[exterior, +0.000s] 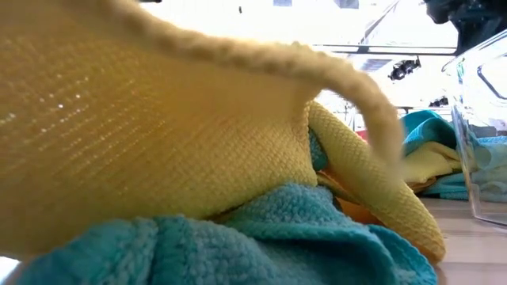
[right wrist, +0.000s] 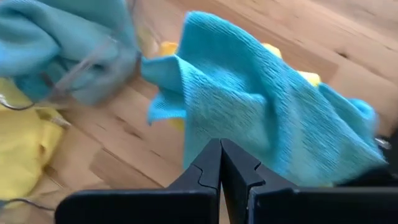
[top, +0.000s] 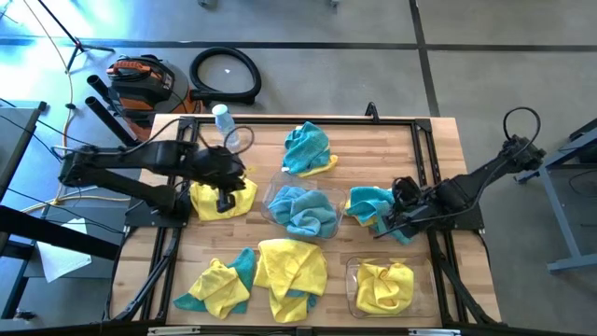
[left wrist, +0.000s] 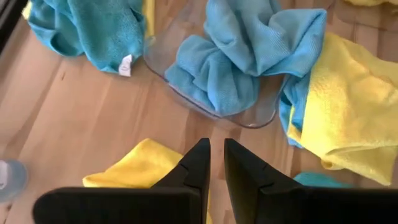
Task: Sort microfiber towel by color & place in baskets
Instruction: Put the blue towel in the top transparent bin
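Note:
My left gripper (top: pixel 224 194) (left wrist: pixel 216 152) hovers over a crumpled yellow towel (top: pixel 210 201) (left wrist: pixel 134 168) lying on the table's left half. Its fingers are open by a narrow slit, and wood shows through the gap. My right gripper (top: pixel 390 222) (right wrist: pixel 221 149) is shut, over a teal towel (top: pixel 368 201) (right wrist: pixel 261 106) right of the centre basket (top: pixel 270 213) (left wrist: pixel 249 118), which holds teal towels. The second basket (top: pixel 353 280), near the table's near edge, holds a yellow towel (top: pixel 384 285). My right gripper is over the teal towel, coming from the table's right and slanting down. Whether any cloth is between its two fingers, one layer or several, I cannot tell. The cloth spreads below the fingertips toward the centre basket, slack.
A teal towel over a yellow one (top: pixel 306 149) lies at the far side. Mixed yellow and teal piles (top: pixel 219 285) (top: pixel 291 271) sit near the near edge and fill the low view (exterior: pixel 158 119). A clear bottle (top: pixel 224 121) stands far left. Bare wood lies between the baskets.

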Controlling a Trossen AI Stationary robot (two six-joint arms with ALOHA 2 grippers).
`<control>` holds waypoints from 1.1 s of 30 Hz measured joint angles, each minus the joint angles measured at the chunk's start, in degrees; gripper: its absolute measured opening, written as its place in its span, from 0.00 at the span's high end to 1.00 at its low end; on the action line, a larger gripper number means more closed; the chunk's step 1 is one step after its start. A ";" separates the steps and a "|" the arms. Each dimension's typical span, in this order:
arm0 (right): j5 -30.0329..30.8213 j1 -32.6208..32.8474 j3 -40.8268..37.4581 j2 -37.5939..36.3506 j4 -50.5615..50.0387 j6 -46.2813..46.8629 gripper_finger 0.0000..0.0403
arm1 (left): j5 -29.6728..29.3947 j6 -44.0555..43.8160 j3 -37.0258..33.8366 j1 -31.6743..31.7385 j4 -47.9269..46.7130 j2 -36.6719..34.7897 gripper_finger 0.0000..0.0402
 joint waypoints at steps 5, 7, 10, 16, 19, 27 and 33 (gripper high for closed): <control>-1.94 -2.23 4.93 2.12 -4.76 -0.04 1.00 | 0.00 2.50 -5.38 1.86 2.71 -5.27 0.92; -1.96 -3.12 5.45 2.43 -4.71 -0.02 1.00 | -0.04 3.43 -6.88 2.33 3.73 -6.42 0.92; -2.37 -4.66 4.39 2.46 -2.97 -0.04 0.96 | -0.10 4.59 -8.21 3.01 4.75 -6.99 0.92; -3.43 -8.26 0.52 2.82 3.23 -1.82 0.79 | 0.77 8.83 -8.49 5.25 4.67 -6.97 0.90; -3.44 -10.87 -0.44 4.24 5.68 -4.13 0.69 | 4.04 11.18 -8.49 7.48 4.71 -7.44 0.87; -8.71 -17.08 -0.45 11.58 8.54 -13.53 0.54 | 9.28 15.33 -8.47 12.67 8.21 -8.88 0.77; -13.34 -18.67 -0.43 16.39 8.01 -15.49 0.52 | 9.32 14.30 -8.47 13.35 8.64 -8.83 0.76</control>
